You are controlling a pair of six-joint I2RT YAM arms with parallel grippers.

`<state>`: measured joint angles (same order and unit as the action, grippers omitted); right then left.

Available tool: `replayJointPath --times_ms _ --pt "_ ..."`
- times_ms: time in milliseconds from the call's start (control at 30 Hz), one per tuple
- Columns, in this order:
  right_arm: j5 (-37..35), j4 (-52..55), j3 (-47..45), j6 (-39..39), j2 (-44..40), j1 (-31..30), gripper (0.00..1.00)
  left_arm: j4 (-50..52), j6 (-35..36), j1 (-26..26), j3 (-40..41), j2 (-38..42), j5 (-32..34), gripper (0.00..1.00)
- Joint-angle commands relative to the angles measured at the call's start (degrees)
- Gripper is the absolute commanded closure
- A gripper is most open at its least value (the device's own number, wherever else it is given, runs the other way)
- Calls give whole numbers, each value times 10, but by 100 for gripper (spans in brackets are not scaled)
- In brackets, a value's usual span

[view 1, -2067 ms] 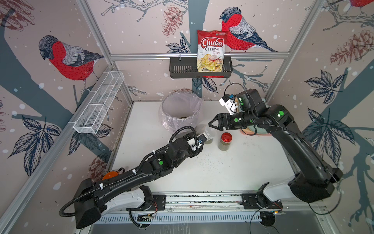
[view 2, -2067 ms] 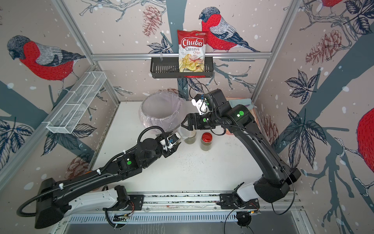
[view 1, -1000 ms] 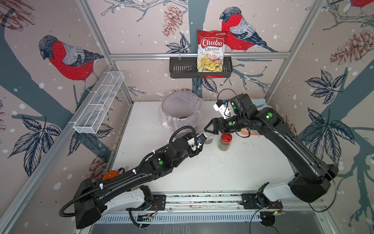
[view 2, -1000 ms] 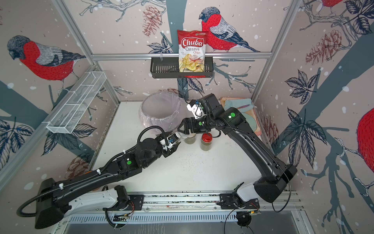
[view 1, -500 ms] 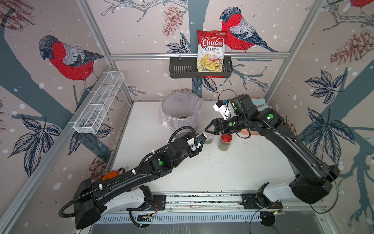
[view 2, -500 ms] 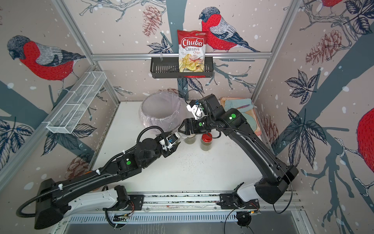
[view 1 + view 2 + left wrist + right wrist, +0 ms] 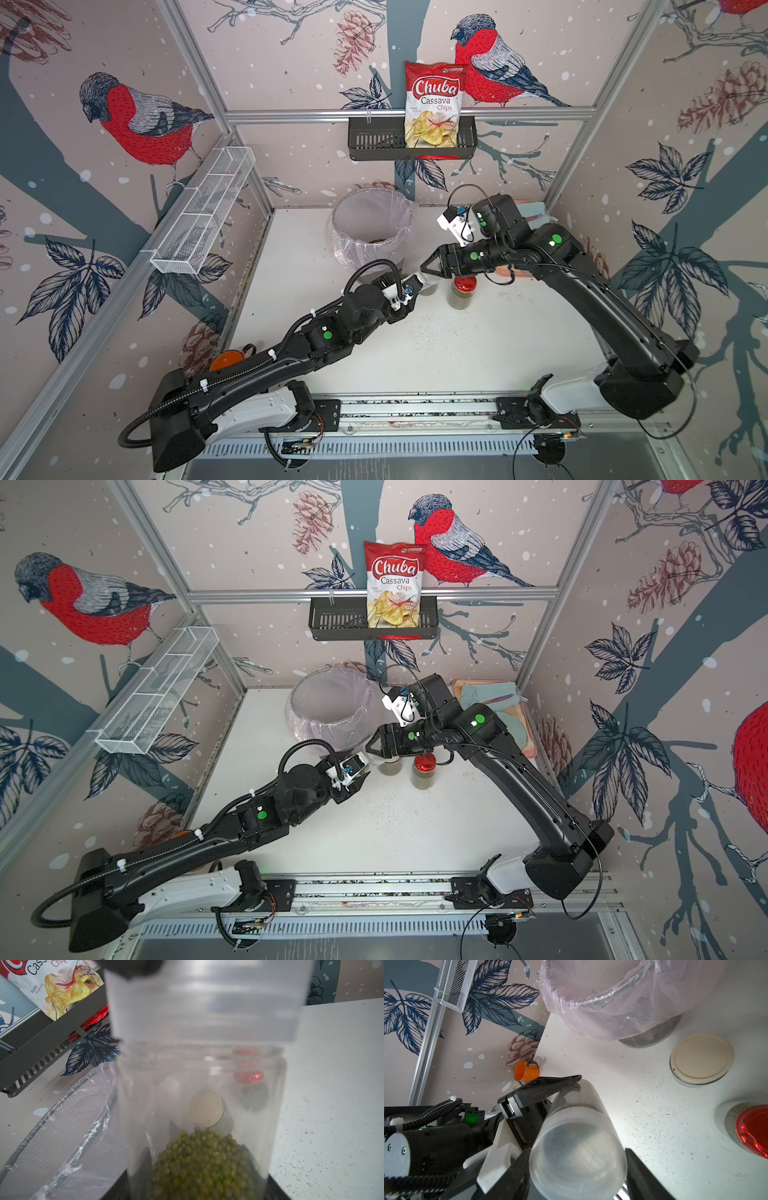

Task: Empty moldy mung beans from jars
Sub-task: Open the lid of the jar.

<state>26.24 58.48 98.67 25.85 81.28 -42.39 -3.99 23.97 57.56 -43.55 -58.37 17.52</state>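
Note:
My left gripper (image 7: 407, 289) (image 7: 199, 1187) is shut on a clear jar (image 7: 199, 1084) (image 7: 370, 757), held tilted above the table in front of the bin. Olive-green mung beans (image 7: 203, 1159) lie heaped at its lower end. A translucent white lid (image 7: 577, 1159) (image 7: 203, 1001) caps it. My right gripper (image 7: 428, 269) (image 7: 578, 1178) has one finger against each side of that lid. On the table beyond stand a jar with a beige lid (image 7: 702, 1057) (image 7: 390, 766) and a jar with a red lid (image 7: 460, 291) (image 7: 751, 1126).
A grey mesh bin (image 7: 347, 216) (image 7: 612, 1001) with a clear liner stands at the back, just behind the held jar. An orange mug (image 7: 226, 359) (image 7: 526, 1071) sits by the left wall. A tray with cloths (image 7: 490, 696) lies at the back right. Dark specks dot the tabletop (image 7: 478, 345).
My right gripper has come in from the right to the held jar and closed its jaws round the lid. The left arm and the jar have stayed still.

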Motion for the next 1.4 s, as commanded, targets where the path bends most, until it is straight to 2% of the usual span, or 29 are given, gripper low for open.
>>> replayJointPath --times_ms 0,400,800,900,1267,1367 --pt "13 -14 -3 1 -6 8 34 -44 -4 -1 0 4 -2 96" --pt "53 -27 -13 -5 -20 24 35 -44 -4 -1 0 -2 -2 96" --pt "42 -14 -9 -17 -24 21 37 -41 -5 -1 -2 -3 -2 99" --pt "20 -3 -5 -26 -21 15 38 -40 -4 -1 -2 -2 -2 99" --pt "-5 -22 -22 -21 -26 -1 18 -40 -3 -1 -5 -2 -2 100" --pt "-7 -21 -20 -20 -24 -3 17 -40 -3 -1 -4 -1 -2 100"
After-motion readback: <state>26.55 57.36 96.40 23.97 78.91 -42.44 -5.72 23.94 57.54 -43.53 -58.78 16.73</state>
